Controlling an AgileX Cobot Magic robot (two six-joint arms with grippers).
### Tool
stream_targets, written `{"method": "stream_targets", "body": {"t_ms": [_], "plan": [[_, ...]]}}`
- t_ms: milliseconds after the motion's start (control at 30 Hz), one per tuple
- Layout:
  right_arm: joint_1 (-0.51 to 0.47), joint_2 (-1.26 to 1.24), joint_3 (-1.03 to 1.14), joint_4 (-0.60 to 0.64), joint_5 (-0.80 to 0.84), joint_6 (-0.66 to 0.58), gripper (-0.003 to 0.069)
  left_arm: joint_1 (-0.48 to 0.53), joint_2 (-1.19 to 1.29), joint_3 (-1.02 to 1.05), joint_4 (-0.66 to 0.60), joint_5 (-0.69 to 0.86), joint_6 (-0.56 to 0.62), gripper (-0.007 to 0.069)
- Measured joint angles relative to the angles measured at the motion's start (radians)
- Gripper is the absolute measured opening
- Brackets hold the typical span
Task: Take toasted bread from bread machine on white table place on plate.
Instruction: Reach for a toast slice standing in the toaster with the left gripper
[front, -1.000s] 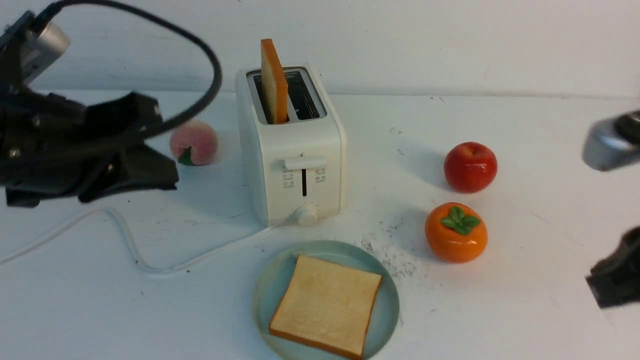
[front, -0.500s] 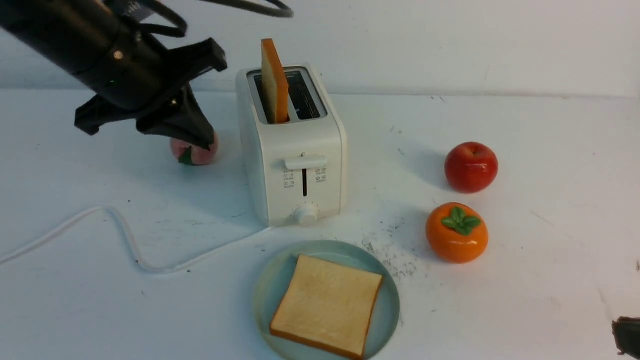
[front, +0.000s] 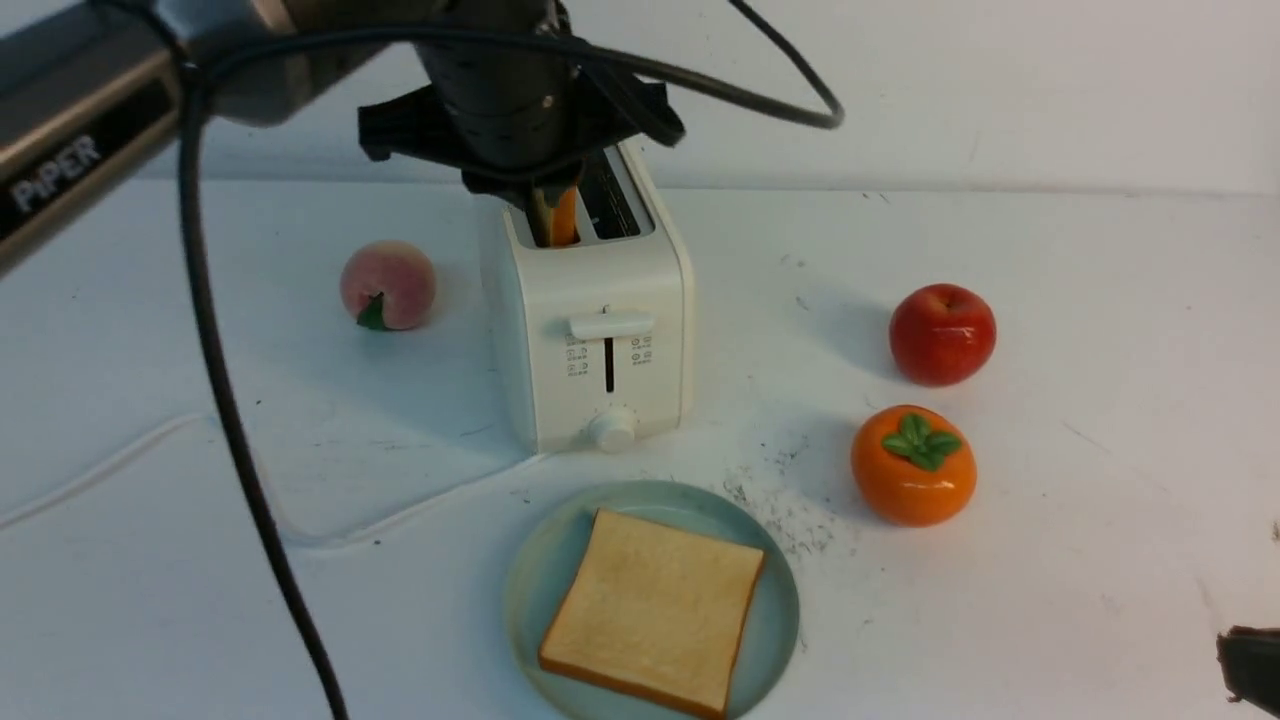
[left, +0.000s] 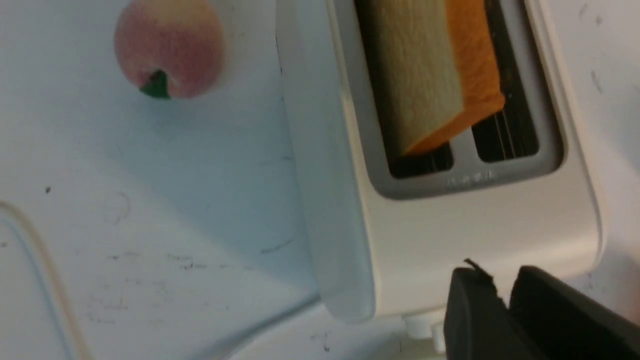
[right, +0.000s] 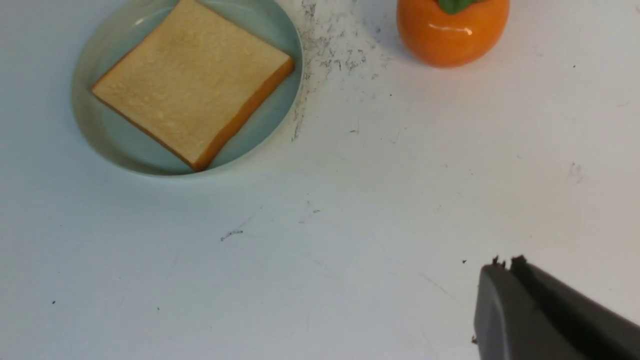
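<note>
The cream-white bread machine (front: 590, 330) stands on the white table (front: 1100, 350). One slice of toasted bread (front: 560, 215) stands upright in its left slot, and my left arm hides its top. From above it also shows in the left wrist view (left: 430, 75). My left gripper (left: 505, 285) is slightly open and empty, over the toaster's front top end and short of the slice. The other slice (front: 655, 610) lies flat on the blue-green plate (front: 530, 580), also in the right wrist view (right: 192, 82). My right gripper (right: 505, 262) is shut and empty, low at the table's near right.
A peach (front: 387, 285) sits left of the toaster. A red apple (front: 941, 333) and an orange persimmon (front: 912, 465) sit to the right. The toaster's white cord (front: 420, 505) and my left arm's black cable (front: 230, 400) cross the near left. Dark crumbs (front: 790, 520) lie beside the plate.
My left arm has swung from the table's left side to over the toaster, covering the top of the upright slice. My right gripper has dropped back to the near right corner.
</note>
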Motion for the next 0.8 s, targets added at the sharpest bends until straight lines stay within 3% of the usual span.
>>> {"method": "stream_targets", "body": {"t_ms": [67,100,167,267,800], "plan": [[0.000,0.000,0.000,0.000,0.000,0.000,-0.0001,-0.007,0.014,-0.001,0.059,-0.060,-0.025,0.0239],[0.000,0.000,0.000,0.000,0.000,0.000,-0.0001,-0.007,0.014,-0.001,0.064,-0.066,-0.025,0.0239],[0.000,0.000,0.000,0.000,0.000,0.000,0.0001,-0.008,0.034,-0.001,0.114,-0.131,-0.053,0.0335],[0.000,0.000,0.000,0.000,0.000,0.000,0.0002,-0.006,0.059,-0.001,0.149,-0.154,-0.060,0.0391],[0.000,0.000,0.000,-0.001,-0.016,0.000,0.0015,-0.006,0.166,-0.001,0.287,-0.251,-0.067,0.0411]]}}
